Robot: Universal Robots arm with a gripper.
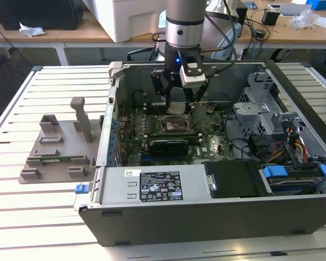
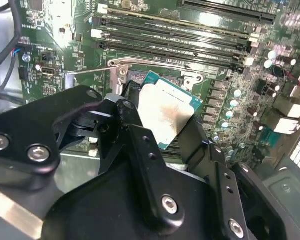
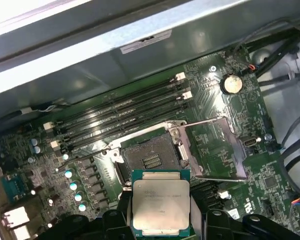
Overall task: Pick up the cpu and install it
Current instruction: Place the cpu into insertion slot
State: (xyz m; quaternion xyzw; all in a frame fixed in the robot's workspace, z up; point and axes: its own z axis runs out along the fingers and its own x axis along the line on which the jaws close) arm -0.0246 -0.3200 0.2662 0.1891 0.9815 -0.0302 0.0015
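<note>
While the black two-fingered tool (image 1: 178, 109) hangs inside the open dark grey metal computer case (image 1: 206, 225), it is closed on the small square cpu with silvery metal top and green rim (image 3: 161, 202) and grips it by two opposite edges. The cpu is in the air close over the empty black socket (image 3: 149, 161), not seated. The hinged metal bracket (image 3: 217, 150) lies open at its side. If the chip comes down skewed or off-centre, the fine socket contacts could bend.
</note>
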